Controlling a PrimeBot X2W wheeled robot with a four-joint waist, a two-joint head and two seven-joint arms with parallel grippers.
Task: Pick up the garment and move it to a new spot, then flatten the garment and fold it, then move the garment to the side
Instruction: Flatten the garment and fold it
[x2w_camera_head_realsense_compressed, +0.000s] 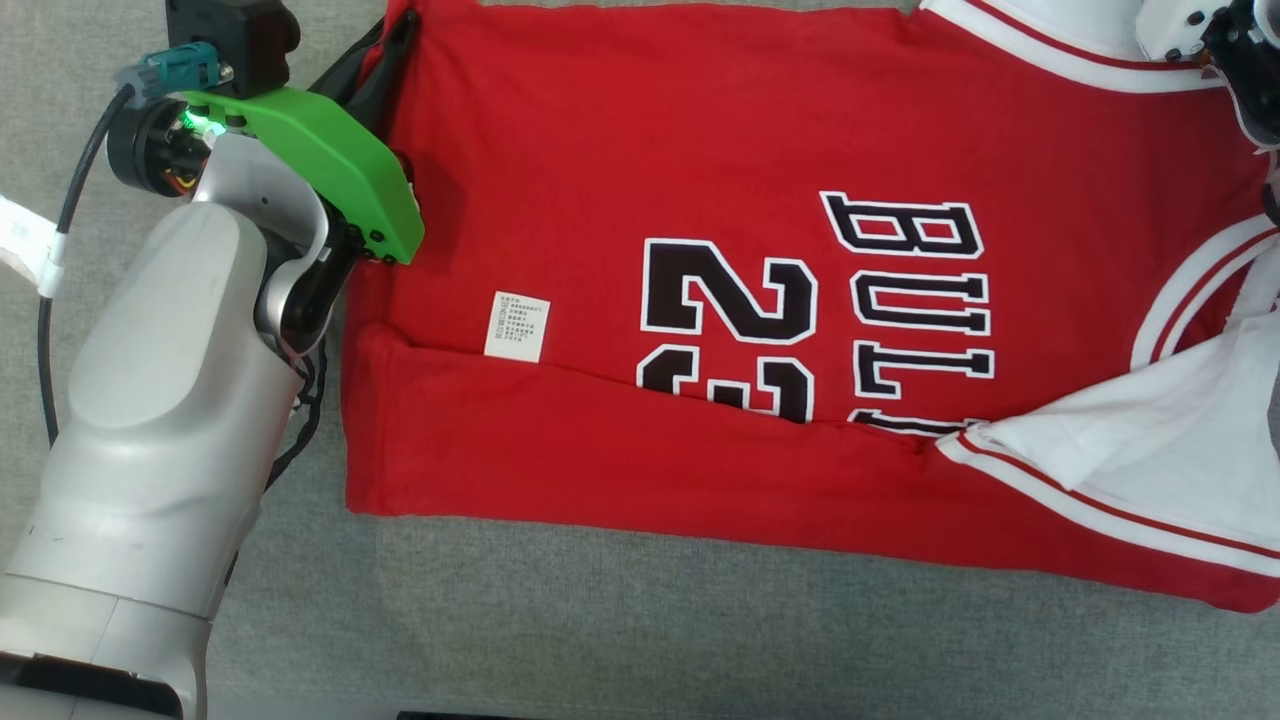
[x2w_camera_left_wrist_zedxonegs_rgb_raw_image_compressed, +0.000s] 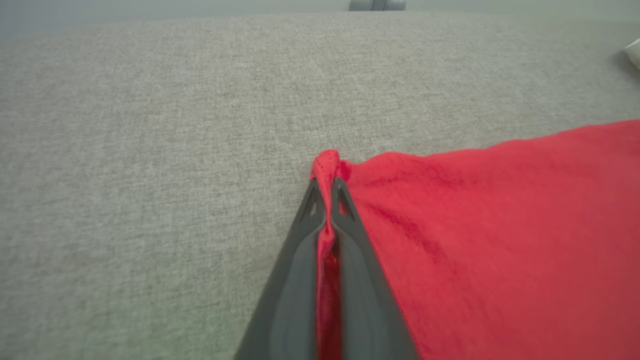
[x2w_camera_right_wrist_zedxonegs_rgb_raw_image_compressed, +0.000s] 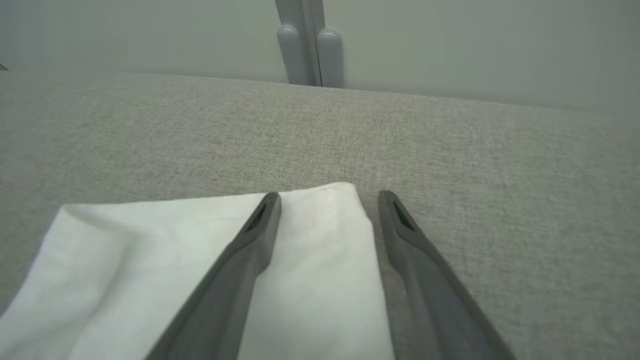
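Jersey (x2w_camera_head_realsense_compressed: 600, 150) is pinched at its far hem corner by left gripper (x2w_camera_left_wrist_zedxonegs_rgb_raw_image_compressed: 327, 182); right gripper (x2w_camera_right_wrist_zedxonegs_rgb_raw_image_compressed: 328, 196) is spread empty above white sleeve (x2w_camera_right_wrist_zedxonegs_rgb_raw_image_compressed: 125, 260).

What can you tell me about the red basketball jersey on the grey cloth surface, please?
The red jersey lies spread on the grey cloth surface, hem toward the robot's left. It looks like soft knit, with black white-edged "23" and "BUL" lettering, white striped trim, white sleeve fabric and a small white label. Its near edge is folded over, covering part of the print. The left gripper is shut on the far hem corner; the right gripper stands open over the white cloth.
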